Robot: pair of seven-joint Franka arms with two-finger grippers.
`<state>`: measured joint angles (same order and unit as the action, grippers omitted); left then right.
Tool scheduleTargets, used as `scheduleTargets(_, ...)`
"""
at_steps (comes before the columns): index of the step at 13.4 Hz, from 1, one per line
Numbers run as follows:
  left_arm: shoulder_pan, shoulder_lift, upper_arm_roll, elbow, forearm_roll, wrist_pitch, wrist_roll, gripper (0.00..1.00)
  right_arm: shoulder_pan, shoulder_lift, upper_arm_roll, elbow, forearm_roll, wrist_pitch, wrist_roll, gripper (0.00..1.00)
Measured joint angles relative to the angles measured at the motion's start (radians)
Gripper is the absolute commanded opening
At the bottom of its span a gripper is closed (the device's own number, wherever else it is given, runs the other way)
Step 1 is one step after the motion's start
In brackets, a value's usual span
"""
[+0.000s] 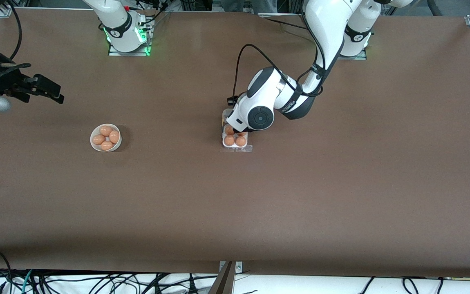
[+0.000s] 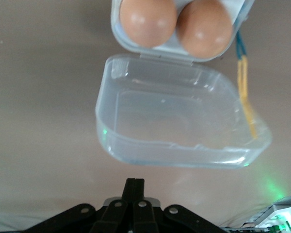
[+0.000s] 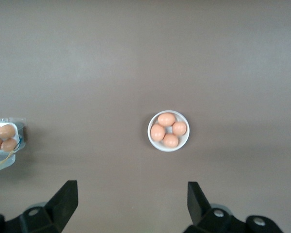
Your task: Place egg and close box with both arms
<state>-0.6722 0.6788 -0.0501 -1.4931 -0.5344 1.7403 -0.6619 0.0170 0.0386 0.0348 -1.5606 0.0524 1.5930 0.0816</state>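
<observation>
The clear box [image 1: 236, 146] sits mid-table with orange-brown eggs [image 1: 229, 140] in its cells and its lid open. In the left wrist view two eggs [image 2: 148, 22] show in the base [image 2: 182, 51], and the clear lid [image 2: 179, 121] lies flat on the table beside it. My left gripper [image 1: 241, 130] hangs over the box, shut and empty, its fingertips [image 2: 135, 180] above the lid's free edge. My right gripper [image 1: 51, 92] waits high over the right arm's end of the table, open and empty [image 3: 131, 194]. The box also shows in the right wrist view [image 3: 5, 141].
A round white bowl [image 1: 106, 148] with several more eggs [image 1: 106, 130] stands toward the right arm's end of the table; it also shows in the right wrist view [image 3: 168, 146]. A blue and yellow string [image 2: 245, 92] hangs along the lid's side.
</observation>
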Motion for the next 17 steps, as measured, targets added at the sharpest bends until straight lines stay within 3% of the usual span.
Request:
scheduleTargets(5, 0.005, 0.0, 0.013, 0.02, 0.0, 0.086, -0.002, 0.03, -0.002, 0.0, 0.007, -0.05, -0.001, 0.148, -0.017, 1.0)
scheduleTargets(12, 0.063, 0.0, 0.037, 0.097, 0.0, 0.101, -0.004, 0.05, -0.002, 0.002, 0.007, -0.057, -0.039, 0.188, -0.024, 1.0)
scheduleTargets(15, 0.098, -0.004, 0.039, 0.115, 0.0, 0.101, -0.004, 0.12, -0.002, 0.008, 0.008, -0.063, -0.04, 0.19, -0.025, 1.0)
scheduleTargets(17, 0.137, -0.022, 0.045, 0.131, 0.006, 0.099, -0.004, 0.23, -0.002, 0.008, 0.009, -0.064, -0.041, 0.19, -0.025, 1.0)
